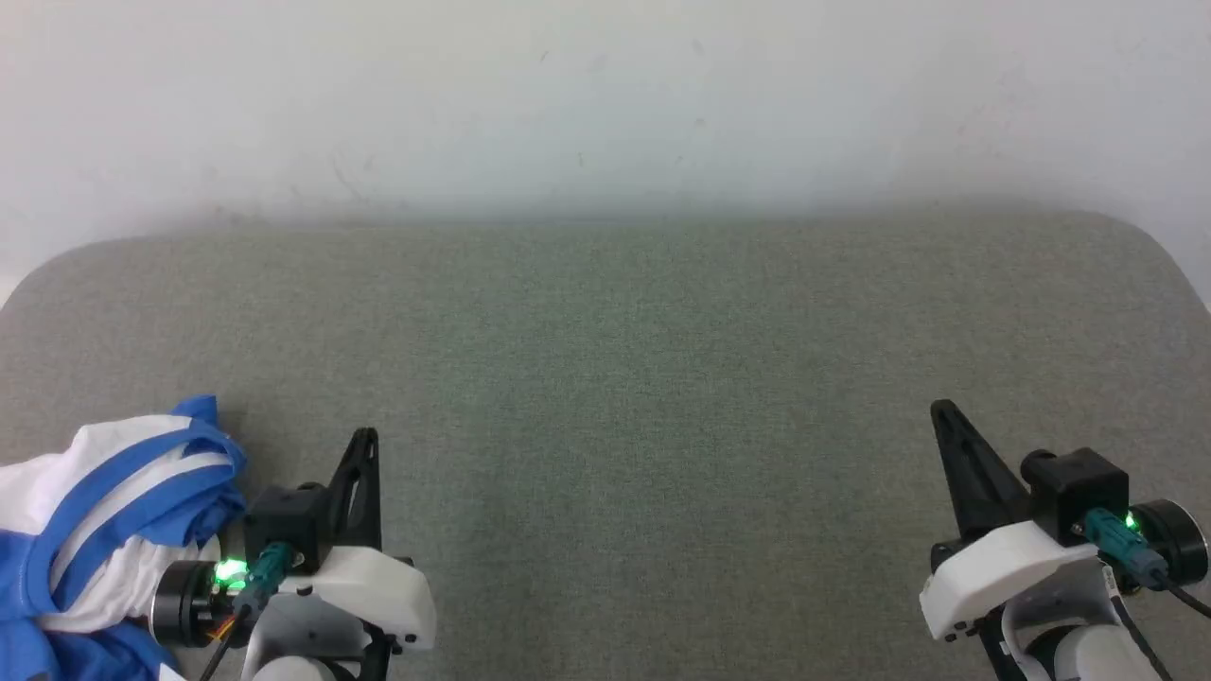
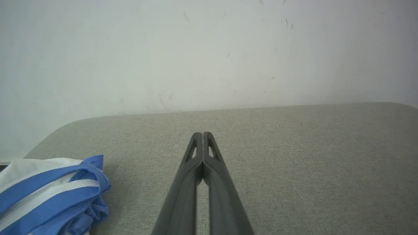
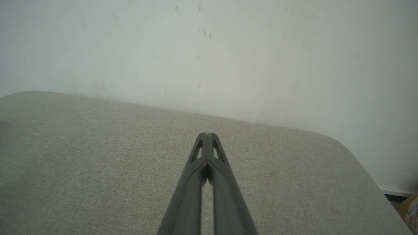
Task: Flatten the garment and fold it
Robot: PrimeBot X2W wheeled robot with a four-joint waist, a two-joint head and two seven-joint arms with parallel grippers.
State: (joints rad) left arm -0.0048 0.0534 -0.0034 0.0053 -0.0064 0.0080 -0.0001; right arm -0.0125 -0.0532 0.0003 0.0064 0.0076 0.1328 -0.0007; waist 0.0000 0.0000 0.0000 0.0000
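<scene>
In the head view, the garment (image 1: 104, 511), a crumpled soft shirt in white and bright blue, is seen bunched at the near left corner of the grey-green woven cushion (image 1: 605, 359). The left gripper (image 1: 365, 440) is just beside it, and the right gripper (image 1: 943, 413) is over the cushion's near right part.

In the left wrist view, the left gripper (image 2: 202, 135) is shown with its jaws pressed together above the cushion (image 2: 294, 156), apart from the garment (image 2: 49, 195).

In the right wrist view, the right gripper (image 3: 206, 136) is likewise shown with its jaws pressed together above the cushion (image 3: 81, 147).

The crumpled soft shirt (image 1: 104, 511) is white with bright blue bands; the woven padded surface (image 1: 605, 378) is plain grey-green; the scuffed wall (image 1: 605, 95) is off-white with faint dark specks
</scene>
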